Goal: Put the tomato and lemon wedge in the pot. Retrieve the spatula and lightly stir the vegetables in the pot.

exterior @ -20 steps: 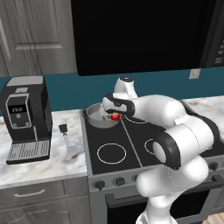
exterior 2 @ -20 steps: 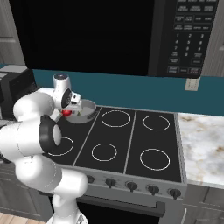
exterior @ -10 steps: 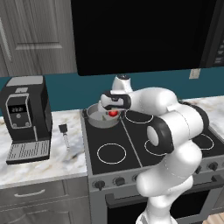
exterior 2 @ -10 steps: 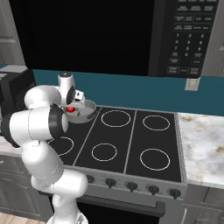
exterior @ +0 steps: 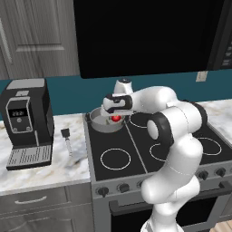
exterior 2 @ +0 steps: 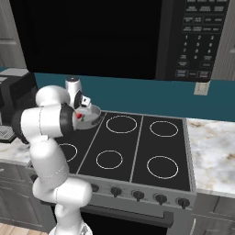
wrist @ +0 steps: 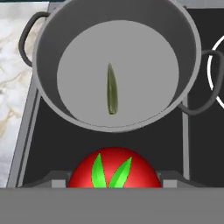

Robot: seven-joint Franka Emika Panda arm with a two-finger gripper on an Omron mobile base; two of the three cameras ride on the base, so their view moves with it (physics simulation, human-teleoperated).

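Kitchen: stove (exterior 2: 133, 151), microwave (exterior 2: 197, 39), coffee machine (exterior: 27, 120), marble counter (exterior 2: 211, 151).

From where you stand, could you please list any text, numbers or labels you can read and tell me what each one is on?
Coffee machine display: pale digits, too blurred to read.
Microwave keypad: rows of small white button labels, too small to read.
Stove knobs: no markings I can make out.
Pot, tomato, spatula: no text.

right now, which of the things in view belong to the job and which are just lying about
Job:
- tomato, held in the pincer short of the pot
- lemon wedge, already in the pot
- pot
- spatula, on the counter

Lying about:
- coffee machine
- microwave
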